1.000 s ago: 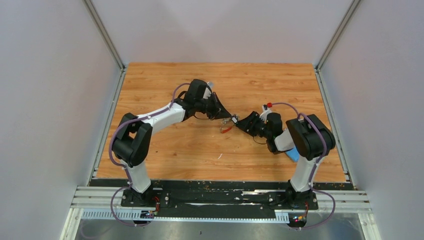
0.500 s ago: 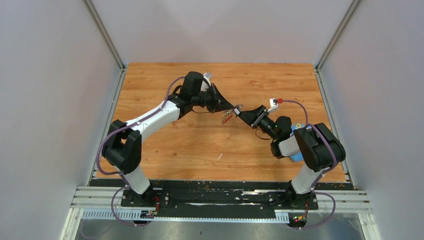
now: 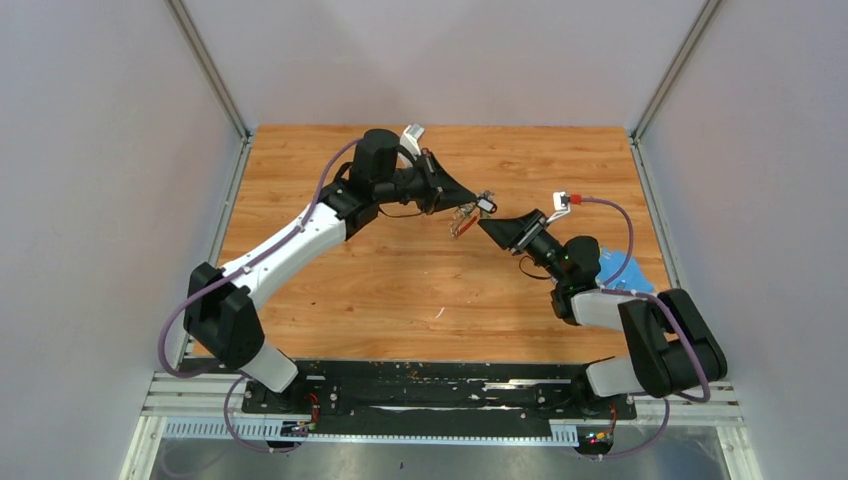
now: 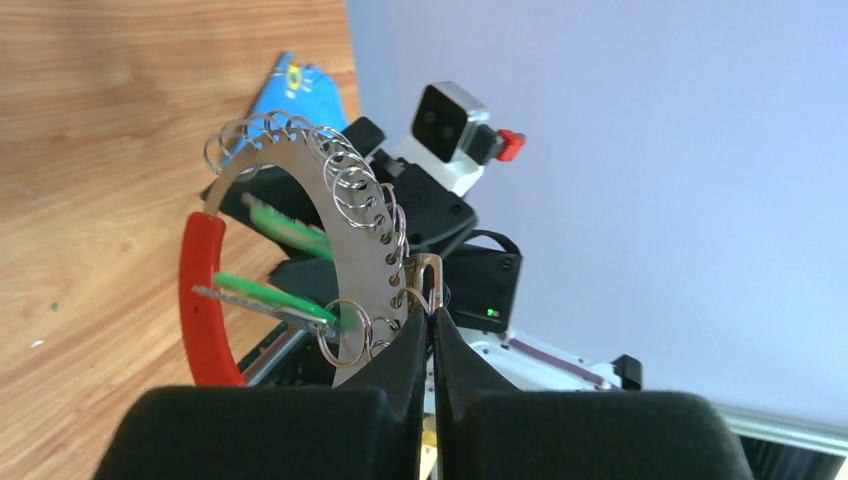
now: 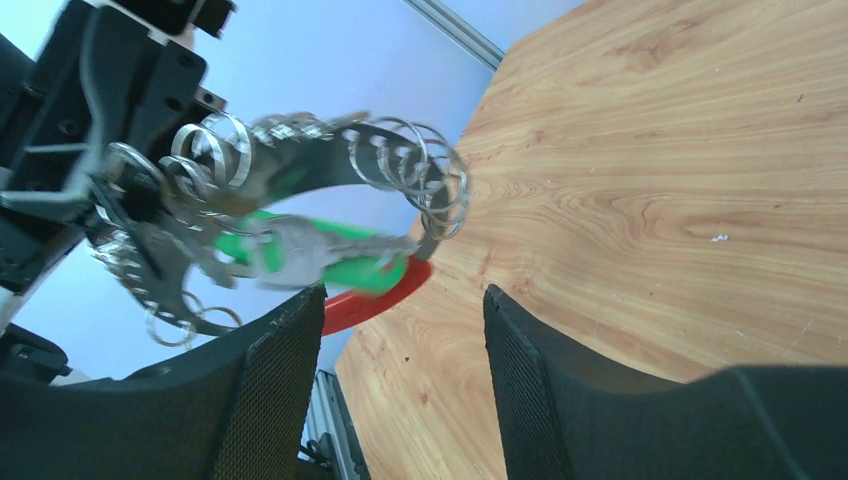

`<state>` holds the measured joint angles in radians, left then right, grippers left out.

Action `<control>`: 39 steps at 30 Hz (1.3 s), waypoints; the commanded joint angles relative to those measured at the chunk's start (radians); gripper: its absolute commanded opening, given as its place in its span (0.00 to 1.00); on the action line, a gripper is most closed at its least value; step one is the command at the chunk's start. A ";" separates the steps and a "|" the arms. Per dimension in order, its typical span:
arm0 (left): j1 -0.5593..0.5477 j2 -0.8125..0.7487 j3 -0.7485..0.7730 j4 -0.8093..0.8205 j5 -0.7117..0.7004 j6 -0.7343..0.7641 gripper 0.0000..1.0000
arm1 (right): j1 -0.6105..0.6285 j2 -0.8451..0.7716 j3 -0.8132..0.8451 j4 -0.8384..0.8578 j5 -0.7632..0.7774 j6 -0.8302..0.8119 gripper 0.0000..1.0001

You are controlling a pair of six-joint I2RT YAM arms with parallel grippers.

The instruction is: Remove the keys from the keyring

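Observation:
The keyring [image 4: 345,215] is a silver arc hung with many small wire rings, with a red sleeve [image 4: 203,300] on one side. Green-headed keys [image 4: 268,293] hang from it. My left gripper [image 4: 430,318] is shut on the keyring's metal clasp and holds it above the table [image 3: 465,218]. In the right wrist view the keyring [image 5: 300,150] and green keys [image 5: 330,258] hang just beyond my right gripper [image 5: 400,305]. That gripper is open, and its left finger [image 5: 270,385] is close under the keys. In the top view the right gripper [image 3: 492,226] points at the ring from the right.
A blue cloth [image 3: 618,272] lies on the wooden table [image 3: 400,290] at the right, beside the right arm, and shows in the left wrist view [image 4: 295,90]. Grey walls close in three sides. A small pale speck [image 3: 438,313] lies near the front.
Both arms have stretched away from the bases. The left gripper has carried the keyring up, and the right gripper followed it. The blue cloth has come further into view.

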<state>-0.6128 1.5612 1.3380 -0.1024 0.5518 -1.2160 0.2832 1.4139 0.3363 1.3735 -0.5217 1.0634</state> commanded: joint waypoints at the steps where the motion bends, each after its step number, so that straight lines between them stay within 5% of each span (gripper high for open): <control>1: -0.031 -0.060 0.046 -0.001 0.025 -0.041 0.00 | 0.006 -0.108 -0.014 -0.099 0.009 -0.086 0.64; 11: -0.081 -0.110 0.064 0.038 0.029 -0.089 0.00 | 0.024 -0.401 0.049 -0.318 0.041 -0.119 0.71; 18: -0.095 -0.144 0.065 0.060 0.042 -0.113 0.00 | 0.025 -0.396 0.071 -0.265 0.028 -0.054 0.68; 26: -0.089 -0.146 0.043 0.068 0.044 -0.102 0.00 | 0.025 -0.517 0.047 -0.249 0.028 0.019 0.56; 31: -0.072 -0.138 0.022 0.070 0.041 -0.089 0.00 | 0.026 -0.699 0.051 -0.439 0.043 -0.008 0.53; 39: -0.068 -0.137 0.006 0.068 0.029 -0.048 0.00 | 0.025 -0.836 0.120 -0.804 0.046 -0.062 0.26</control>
<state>-0.6876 1.4300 1.3602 -0.0467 0.5541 -1.2896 0.2970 0.6113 0.3962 0.8139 -0.4854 1.0443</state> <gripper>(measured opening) 0.004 0.304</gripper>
